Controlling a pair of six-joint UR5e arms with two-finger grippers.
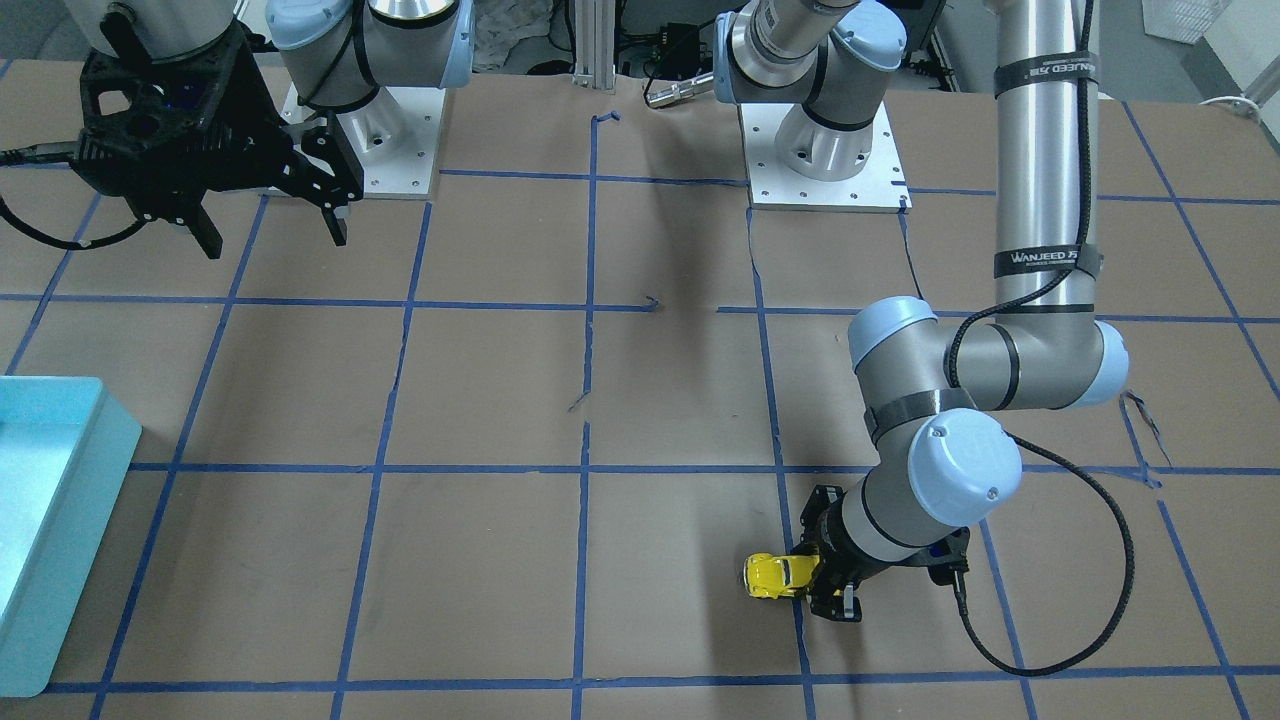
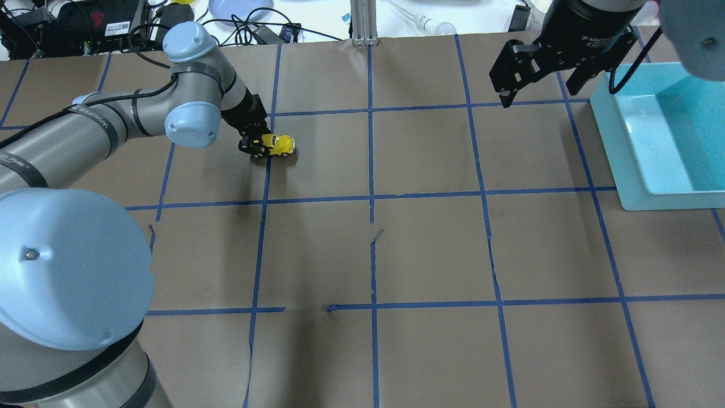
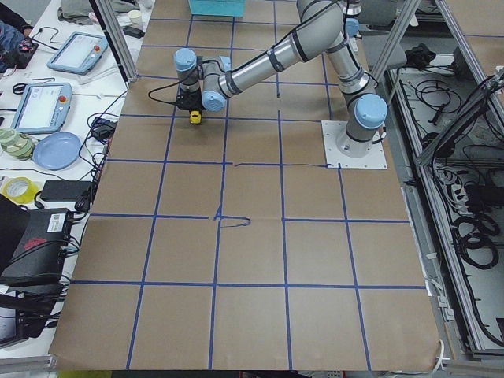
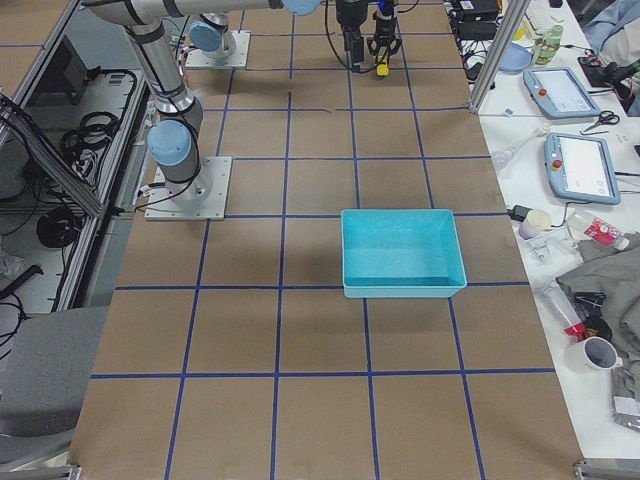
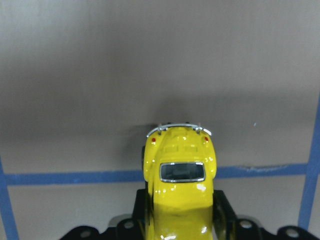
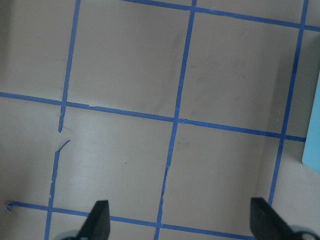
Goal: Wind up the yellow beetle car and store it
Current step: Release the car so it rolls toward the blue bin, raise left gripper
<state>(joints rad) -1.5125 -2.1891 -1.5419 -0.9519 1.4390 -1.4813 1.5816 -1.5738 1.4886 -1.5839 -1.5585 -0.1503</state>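
The yellow beetle car [image 2: 278,144] is low at the brown paper table, held at one end by my left gripper [image 2: 259,147], which is shut on it. In the left wrist view the car [image 5: 180,170] sits between the black fingers [image 5: 222,210] with its silver bumper pointing away. It also shows in the front view [image 1: 778,576] beside the left gripper [image 1: 822,580]. My right gripper [image 2: 538,79] hangs open and empty, high near the teal bin [image 2: 662,136]. Its two fingertips [image 6: 99,220] show wide apart in the right wrist view.
The teal bin [image 1: 50,520] stands on the table's right half, seen open-topped in the right side view [image 4: 402,252]. Blue tape lines grid the paper. Tablets, plates and cables lie on a side bench [image 3: 55,118] beyond the table edge.
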